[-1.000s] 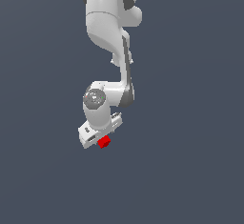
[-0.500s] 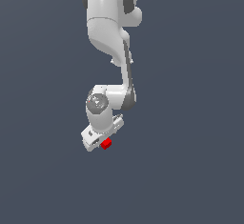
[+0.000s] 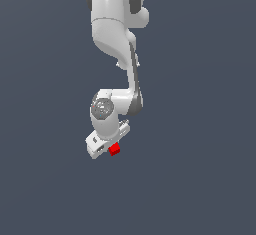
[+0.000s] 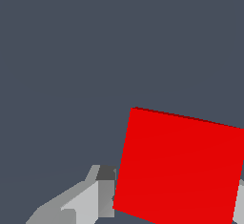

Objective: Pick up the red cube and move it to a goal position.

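**Red cube clamped in the hand against a plain slate backdrop**

The small, plain, bright red cube (image 3: pixel 114 149) sits at the lower end of the white robot arm, tucked against the underside of the white hand (image 3: pixel 111 149) and poking out toward the exterior view's right. In the wrist view the red cube (image 4: pixel 178 168) fills much of the picture, slightly tilted, with a grey finger (image 4: pixel 90 200) beside one of its sides and a sliver of the other finger just showing at the opposite edge. The hand (image 4: pixel 174 204) is closed on the cube, one finger on each side.

The hand itself hangs tilted, its pale block slanting down toward the exterior view's left. Above it is the rounded grey-and-white wrist joint (image 3: pixel 103 107), and from there the glossy white arm (image 3: pixel 116 26) rises to the top of the picture.

Everything around is a flat, even dark blue-grey; no worktop edge can be made out in either view.
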`<state>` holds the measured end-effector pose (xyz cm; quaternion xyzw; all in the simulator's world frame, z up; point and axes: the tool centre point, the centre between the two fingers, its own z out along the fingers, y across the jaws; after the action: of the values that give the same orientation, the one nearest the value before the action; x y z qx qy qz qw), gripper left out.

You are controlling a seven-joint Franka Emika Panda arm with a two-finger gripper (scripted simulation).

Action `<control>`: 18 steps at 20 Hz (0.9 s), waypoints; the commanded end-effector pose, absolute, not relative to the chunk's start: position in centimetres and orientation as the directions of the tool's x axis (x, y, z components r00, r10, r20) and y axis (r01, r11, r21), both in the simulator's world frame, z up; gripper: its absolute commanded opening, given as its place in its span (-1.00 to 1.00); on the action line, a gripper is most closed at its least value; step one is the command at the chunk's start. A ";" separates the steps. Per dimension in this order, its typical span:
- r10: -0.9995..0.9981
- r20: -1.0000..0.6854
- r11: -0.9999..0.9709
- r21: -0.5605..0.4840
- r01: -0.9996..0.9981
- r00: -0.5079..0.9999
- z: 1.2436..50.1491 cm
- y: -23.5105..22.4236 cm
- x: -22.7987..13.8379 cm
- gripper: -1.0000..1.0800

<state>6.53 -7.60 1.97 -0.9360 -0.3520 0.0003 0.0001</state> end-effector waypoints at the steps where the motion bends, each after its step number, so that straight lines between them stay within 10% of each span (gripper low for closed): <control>1: 0.659 0.000 -0.752 0.000 0.659 0.752 2.0 -7.6 6.5 -1.00; 18: 0.659 -0.001 -0.752 0.000 0.659 0.752 6.9 -6.2 4.0 -1.00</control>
<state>4.37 -6.44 5.97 -0.9360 -0.3520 0.0011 0.0001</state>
